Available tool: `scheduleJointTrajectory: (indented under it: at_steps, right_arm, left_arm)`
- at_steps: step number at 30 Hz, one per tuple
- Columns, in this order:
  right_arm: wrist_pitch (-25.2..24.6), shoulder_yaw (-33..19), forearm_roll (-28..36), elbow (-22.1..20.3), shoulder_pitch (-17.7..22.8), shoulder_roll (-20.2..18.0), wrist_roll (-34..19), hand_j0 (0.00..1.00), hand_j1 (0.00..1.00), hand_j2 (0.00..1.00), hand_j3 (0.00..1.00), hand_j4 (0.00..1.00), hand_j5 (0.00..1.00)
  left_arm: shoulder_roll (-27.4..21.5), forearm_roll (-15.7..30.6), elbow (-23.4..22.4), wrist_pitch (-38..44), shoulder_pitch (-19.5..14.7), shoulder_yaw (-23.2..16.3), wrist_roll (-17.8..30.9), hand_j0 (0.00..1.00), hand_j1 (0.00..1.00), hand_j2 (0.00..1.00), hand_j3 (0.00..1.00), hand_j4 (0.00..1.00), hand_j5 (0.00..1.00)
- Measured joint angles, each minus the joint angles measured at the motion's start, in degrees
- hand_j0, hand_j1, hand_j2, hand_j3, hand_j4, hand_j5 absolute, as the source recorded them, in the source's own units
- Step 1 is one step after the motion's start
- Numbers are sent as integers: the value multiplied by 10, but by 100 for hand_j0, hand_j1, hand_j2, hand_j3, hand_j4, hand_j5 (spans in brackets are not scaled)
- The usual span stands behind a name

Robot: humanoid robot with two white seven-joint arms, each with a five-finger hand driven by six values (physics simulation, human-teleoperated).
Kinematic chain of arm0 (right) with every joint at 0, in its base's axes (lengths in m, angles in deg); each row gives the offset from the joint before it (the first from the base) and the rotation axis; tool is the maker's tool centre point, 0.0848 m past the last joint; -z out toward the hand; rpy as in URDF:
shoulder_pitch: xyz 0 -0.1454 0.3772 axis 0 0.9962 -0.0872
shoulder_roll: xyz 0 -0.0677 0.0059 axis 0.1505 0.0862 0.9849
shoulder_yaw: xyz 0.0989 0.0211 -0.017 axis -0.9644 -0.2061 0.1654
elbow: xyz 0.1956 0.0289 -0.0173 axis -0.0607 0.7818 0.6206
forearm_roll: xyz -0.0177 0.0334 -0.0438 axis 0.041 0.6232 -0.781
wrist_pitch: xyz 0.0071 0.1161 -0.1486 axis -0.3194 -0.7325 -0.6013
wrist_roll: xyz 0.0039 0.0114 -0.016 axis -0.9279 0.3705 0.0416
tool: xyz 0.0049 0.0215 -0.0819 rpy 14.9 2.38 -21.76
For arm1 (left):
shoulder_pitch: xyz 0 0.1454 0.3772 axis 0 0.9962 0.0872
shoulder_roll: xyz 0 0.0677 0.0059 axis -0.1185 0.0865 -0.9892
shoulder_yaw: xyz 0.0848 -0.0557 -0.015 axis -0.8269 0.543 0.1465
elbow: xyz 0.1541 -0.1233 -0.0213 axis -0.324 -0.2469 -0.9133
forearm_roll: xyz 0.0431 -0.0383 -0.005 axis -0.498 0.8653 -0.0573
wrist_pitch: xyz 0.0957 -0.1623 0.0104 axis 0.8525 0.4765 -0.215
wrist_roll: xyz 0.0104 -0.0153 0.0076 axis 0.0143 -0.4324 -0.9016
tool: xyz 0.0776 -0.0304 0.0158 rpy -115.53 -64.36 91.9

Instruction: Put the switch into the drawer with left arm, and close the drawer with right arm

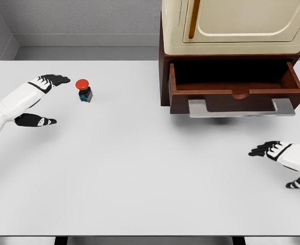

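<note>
The switch (83,91) is a small dark box with a red mushroom button, standing on the white table (140,168) at the left. My left hand (47,99) lies just left of it, fingers spread wide, thumb low, not touching it. The brown wooden drawer (236,87) is pulled open at the upper right, with a grey metal handle (241,108) along its front; its inside looks bare. My right hand (280,162) hovers open near the right edge, well below the drawer.
A cream cabinet (231,25) sits on top of the drawer unit. A grey wall runs behind the table's far edge.
</note>
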Motion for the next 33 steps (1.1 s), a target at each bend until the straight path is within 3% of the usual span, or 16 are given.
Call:
scheduleJointTrajectory:
  at_steps: [5,7,8,11,13,14,17,22,27,33]
  right_arm:
    - [0,4,1,-1,1,-1,0,99,99,99,99,99,99]
    - [0,3,1,-1,3,-12,0,46,46,46,46,46,46]
    - [0,0,2,-1,3,-18,0,36,36,36,36,36,36]
    - [0,-29,4,1,7,-25,0,45,45,45,45,45,45]
    - [0,-67,9,2,11,-12,0,50,50,50,50,50,50]
    - [0,-80,16,2,11,-4,0,53,53,53,53,53,53]
    - [0,-102,37,1,24,10,0,57,57,57,57,57,57]
    - [0,-110,69,0,47,13,0,57,57,57,57,57,57]
    - [0,-103,84,-1,40,12,0,57,57,57,57,57,57]
    - [0,-86,86,-1,17,4,0,57,57,57,57,57,57]
  left_arm:
    - [5,4,-1,0,-2,0,-1,100,100,100,100,100,100]
    - [10,31,-1,0,-7,-2,-1,100,100,100,100,100,100]
    - [12,53,-1,0,-8,-4,0,100,100,100,100,100,100]
    - [30,111,-2,0,-18,-8,2,100,100,100,100,100,100]
    - [40,150,-3,11,-54,-21,11,100,100,100,100,100,100]
    - [47,166,-9,34,-90,-31,20,100,100,100,100,100,100]
    - [99,191,-73,92,-143,-53,65,100,100,100,100,100,100]
    - [159,229,-165,147,-157,-64,99,100,100,100,100,100,100]
    - [176,304,-230,172,-180,-63,105,100,100,100,100,100,100]
    - [210,332,-304,175,-184,-60,105,100,100,100,100,100,100]
